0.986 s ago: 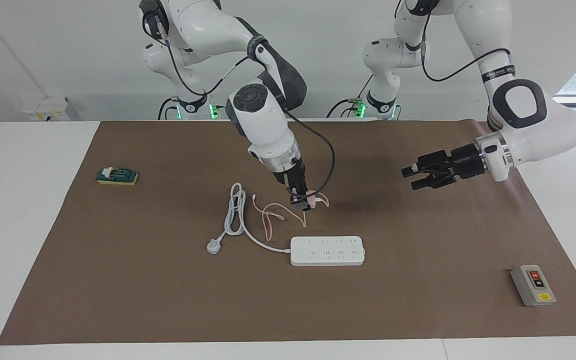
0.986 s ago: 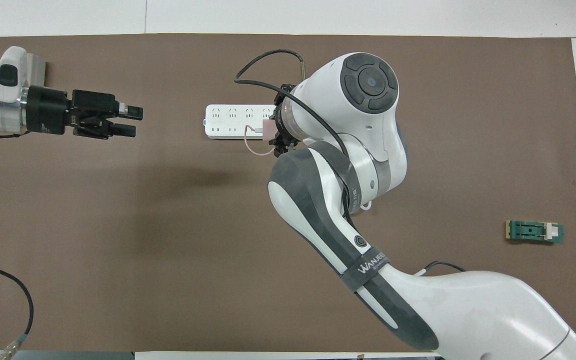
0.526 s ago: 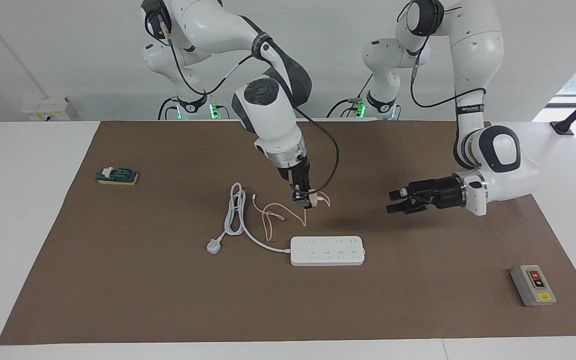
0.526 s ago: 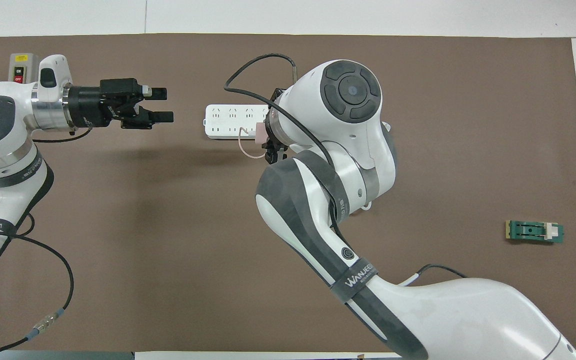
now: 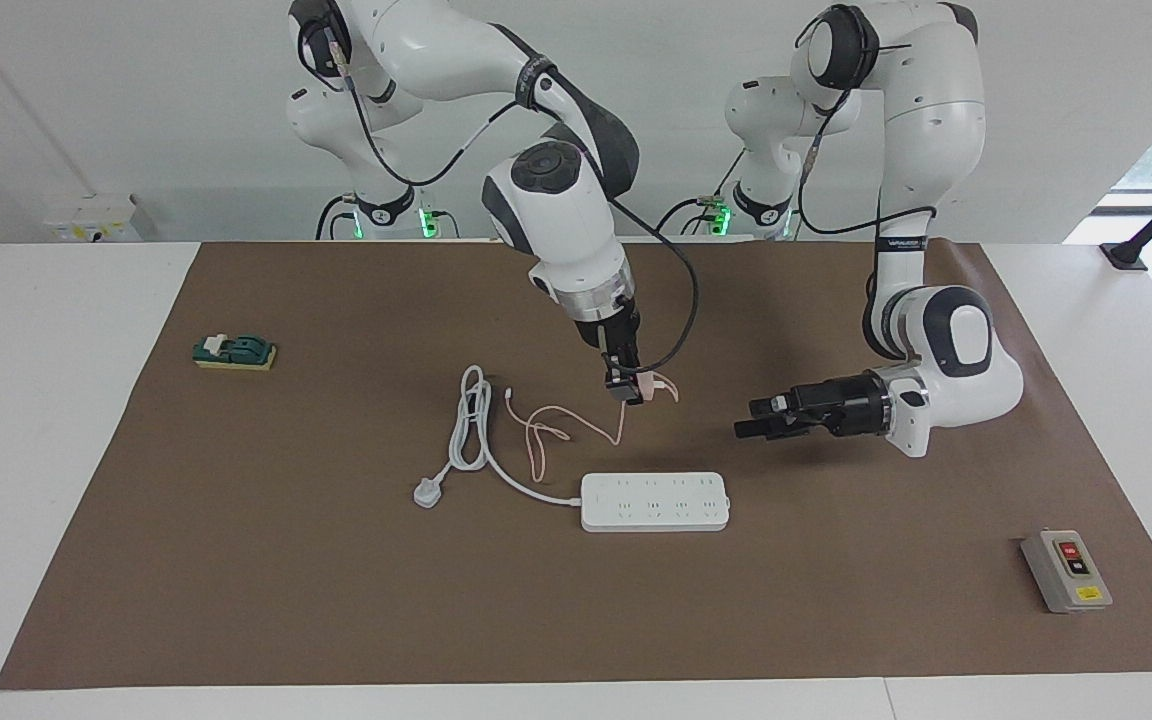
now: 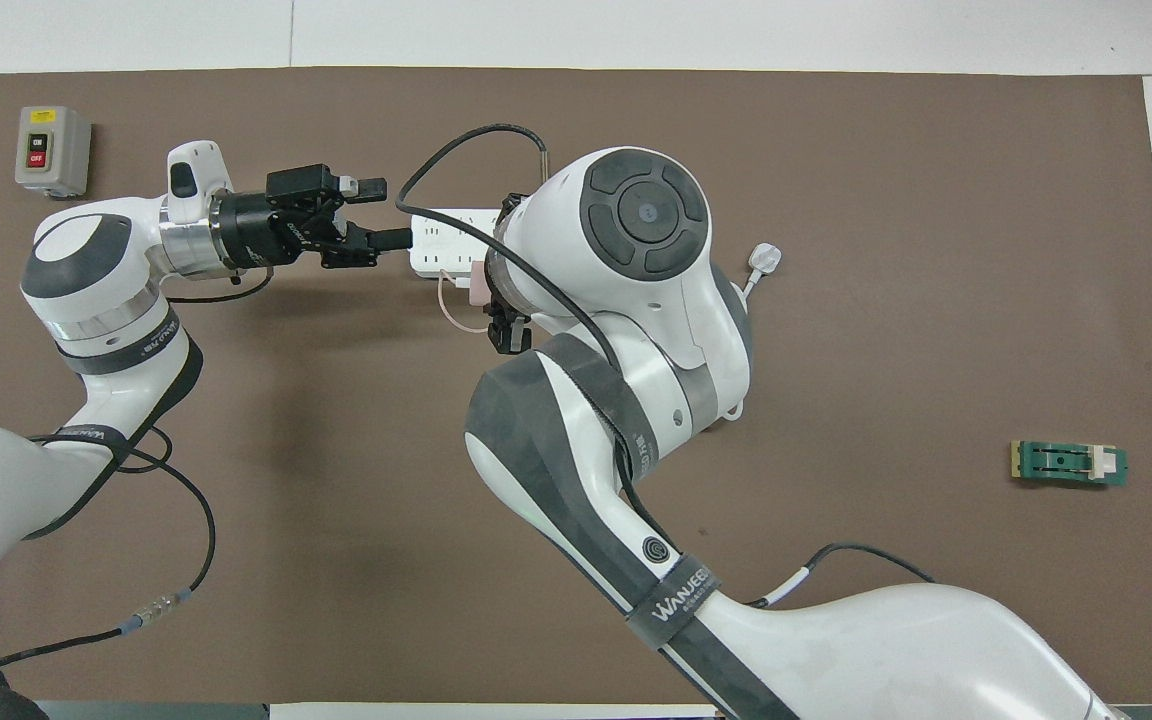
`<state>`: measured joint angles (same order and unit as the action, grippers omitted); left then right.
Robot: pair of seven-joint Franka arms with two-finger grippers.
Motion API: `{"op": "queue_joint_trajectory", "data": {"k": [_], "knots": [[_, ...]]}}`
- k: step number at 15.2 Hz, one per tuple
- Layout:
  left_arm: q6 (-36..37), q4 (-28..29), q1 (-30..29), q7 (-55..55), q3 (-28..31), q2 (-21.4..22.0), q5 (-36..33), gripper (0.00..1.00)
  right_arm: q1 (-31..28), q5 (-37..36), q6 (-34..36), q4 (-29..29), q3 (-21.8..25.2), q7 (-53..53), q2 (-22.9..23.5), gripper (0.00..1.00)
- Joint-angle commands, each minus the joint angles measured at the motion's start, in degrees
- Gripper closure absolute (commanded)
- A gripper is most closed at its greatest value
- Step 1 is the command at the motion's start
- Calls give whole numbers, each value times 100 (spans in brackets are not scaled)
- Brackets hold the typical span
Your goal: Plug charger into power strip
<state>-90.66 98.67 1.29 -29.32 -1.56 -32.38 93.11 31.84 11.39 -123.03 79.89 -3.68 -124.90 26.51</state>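
Note:
The power strip (image 5: 654, 501) lies flat on the brown mat, its thick white cord running to a white three-pin plug (image 5: 426, 492). My right gripper (image 5: 629, 390) is shut on the pale-pink charger (image 5: 641, 385) and holds it in the air over the mat, nearer to the robots than the strip. The thin pink cable (image 5: 556, 425) trails onto the mat. My left gripper (image 5: 751, 420) is open and empty, high over the mat beside the strip's end. In the overhead view the right arm hides most of the strip (image 6: 433, 240); the charger (image 6: 477, 285) and left gripper (image 6: 381, 213) show.
A grey box with red and black buttons (image 5: 1066, 571) stands toward the left arm's end of the mat. A green switch on a yellow base (image 5: 234, 351) lies toward the right arm's end. The coiled white cord (image 5: 471, 420) lies beside the pink cable.
My left gripper has dropped lower and moved in toward the power strip's end. My right gripper has carried the charger a little up and toward the left arm's end.

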Motion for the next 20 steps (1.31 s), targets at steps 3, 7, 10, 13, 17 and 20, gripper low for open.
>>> {"op": "queue_joint_trajectory", "data": {"k": [3, 7, 10, 13, 17, 20], "knots": [[409, 56, 91, -328, -28, 30, 137, 0, 15, -190, 7, -202, -1, -272, 82, 100], [322, 380, 397, -741, -28, 355, 128, 0, 15, -190, -45, -202, -10, -254, 82, 100], [330, 705, 582, -1495, -20, 530, 128, 0, 24, -172, -352, -193, -10, -237, 74, 100], [374, 1013, 618, -2076, -20, 680, 128, 0, 24, -172, -388, -193, -19, -228, 82, 100], [321, 1014, 557, -2095, -20, 786, 128, 3, 24, -172, -406, -193, -19, -193, 74, 100], [190, 988, 530, -2095, -19, 865, 137, 3, 24, -163, -406, -193, -19, -132, 56, 100]]}}
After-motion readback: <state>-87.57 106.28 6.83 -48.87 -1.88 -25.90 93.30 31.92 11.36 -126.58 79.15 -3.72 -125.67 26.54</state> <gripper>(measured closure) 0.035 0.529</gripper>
